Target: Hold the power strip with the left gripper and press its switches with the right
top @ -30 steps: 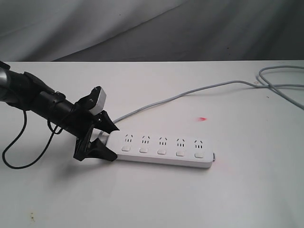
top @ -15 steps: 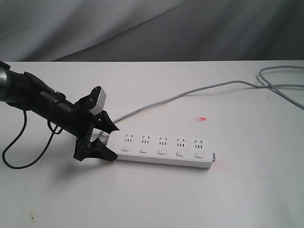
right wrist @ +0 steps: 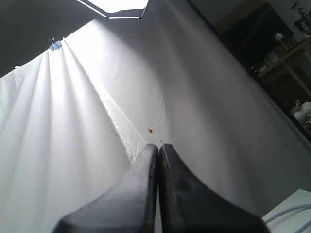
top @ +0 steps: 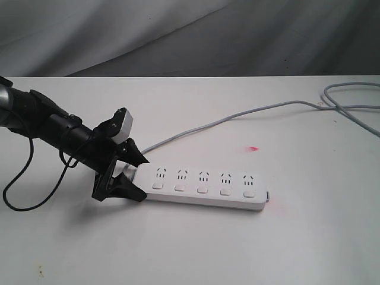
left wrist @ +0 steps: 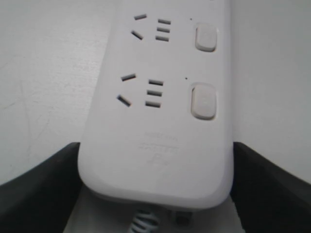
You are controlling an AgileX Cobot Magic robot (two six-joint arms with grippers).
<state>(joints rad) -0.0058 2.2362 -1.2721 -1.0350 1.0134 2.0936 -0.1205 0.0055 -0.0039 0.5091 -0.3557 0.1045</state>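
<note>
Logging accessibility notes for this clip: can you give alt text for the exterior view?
The left gripper clamps the cord end of a white five-outlet power strip on a white table. Its grey cord trails off to the right; no other arm is visible.

Even, soft light; ceiling lamp (right wrist: pixel 116 5) glares brightly.

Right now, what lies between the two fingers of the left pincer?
The strip: its rounded end fills the gap between the left pincer's fingers and touches both. The left wrist view shows this.
</note>
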